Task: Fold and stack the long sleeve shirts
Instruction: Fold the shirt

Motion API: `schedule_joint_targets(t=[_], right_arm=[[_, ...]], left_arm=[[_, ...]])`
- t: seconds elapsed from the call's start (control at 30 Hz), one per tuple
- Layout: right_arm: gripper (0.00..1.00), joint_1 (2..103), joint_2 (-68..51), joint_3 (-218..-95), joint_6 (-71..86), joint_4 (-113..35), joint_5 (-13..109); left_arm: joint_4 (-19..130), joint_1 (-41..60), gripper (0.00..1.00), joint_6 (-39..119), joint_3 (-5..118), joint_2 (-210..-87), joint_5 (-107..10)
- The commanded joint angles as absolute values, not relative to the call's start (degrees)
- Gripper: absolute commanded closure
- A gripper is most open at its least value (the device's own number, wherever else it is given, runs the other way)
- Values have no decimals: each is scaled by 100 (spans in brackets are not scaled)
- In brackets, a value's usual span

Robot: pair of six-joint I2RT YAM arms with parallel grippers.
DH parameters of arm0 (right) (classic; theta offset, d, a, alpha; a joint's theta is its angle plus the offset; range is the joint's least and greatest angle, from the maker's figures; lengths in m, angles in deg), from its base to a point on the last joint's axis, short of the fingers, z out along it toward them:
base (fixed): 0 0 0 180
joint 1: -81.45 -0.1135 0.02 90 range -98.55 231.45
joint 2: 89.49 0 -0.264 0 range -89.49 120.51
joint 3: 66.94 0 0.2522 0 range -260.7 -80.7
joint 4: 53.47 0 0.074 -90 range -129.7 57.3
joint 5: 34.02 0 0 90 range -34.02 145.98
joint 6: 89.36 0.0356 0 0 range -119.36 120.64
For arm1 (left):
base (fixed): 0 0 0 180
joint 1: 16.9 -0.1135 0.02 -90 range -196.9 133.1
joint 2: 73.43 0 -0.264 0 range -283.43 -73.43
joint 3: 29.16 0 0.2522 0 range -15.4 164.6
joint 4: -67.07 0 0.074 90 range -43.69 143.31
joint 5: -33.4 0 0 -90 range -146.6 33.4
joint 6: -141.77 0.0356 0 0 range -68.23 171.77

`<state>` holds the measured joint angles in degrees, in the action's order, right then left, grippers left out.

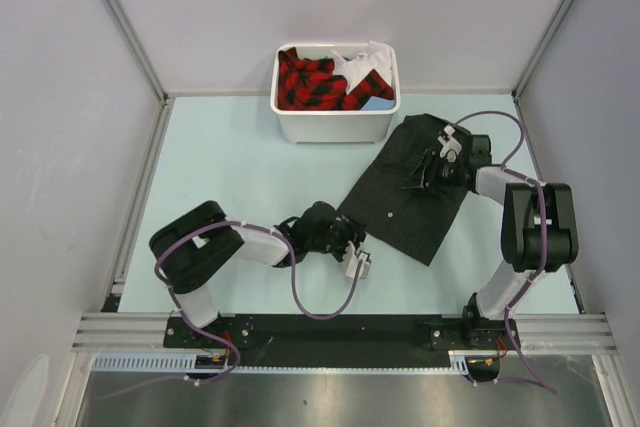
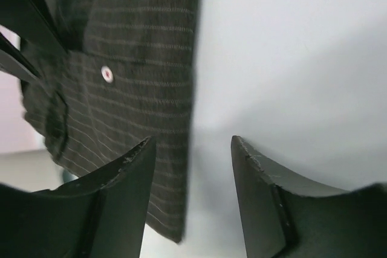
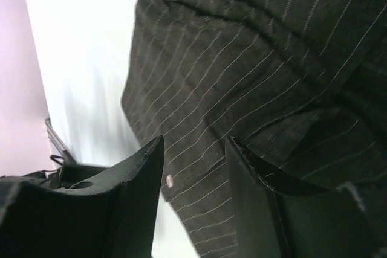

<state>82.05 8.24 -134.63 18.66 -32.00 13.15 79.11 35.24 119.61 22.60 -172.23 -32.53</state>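
A black pinstriped long sleeve shirt [image 1: 410,187] lies folded into a slanted rectangle on the table, right of centre. My left gripper [image 1: 352,243] is open and empty, low at the shirt's near-left corner. In the left wrist view the shirt [image 2: 127,58] with a white button lies ahead and left, its edge running between the fingertips [image 2: 145,149]. My right gripper [image 1: 428,171] is open above the shirt's upper part, holding nothing. The right wrist view shows striped cloth [image 3: 242,77] below and between its fingers [image 3: 154,149].
A white bin [image 1: 335,125] at the back centre holds red-and-black plaid cloth [image 1: 310,82] and white and blue pieces. Grey walls and metal rails enclose the pale table [image 1: 230,167]. The arm bases sit on a black rail at the near edge.
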Motion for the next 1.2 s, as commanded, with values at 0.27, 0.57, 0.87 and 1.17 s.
schedule_joint_targets(t=[0.27, 0.57, 0.87, 1.17], right_arm=[[54, 8171, 1597, -13818, 1357, -3382, 1493], [55, 8162, 1817, -14170, 1189, -2951, 1432], [53, 8162, 1783, -14398, 953, -2644, 1160], [21, 8338, 1132, -15303, -276, -1009, 632]], left_arm=[[8961, 3812, 48, 12815, 2590, -18276, -3814], [8960, 3935, 62, 12798, 3171, -18742, -4332], [8637, 3961, 100, 12543, 2933, -18251, -4369], [6054, 4040, 100, 11919, 2626, -16371, -3832]])
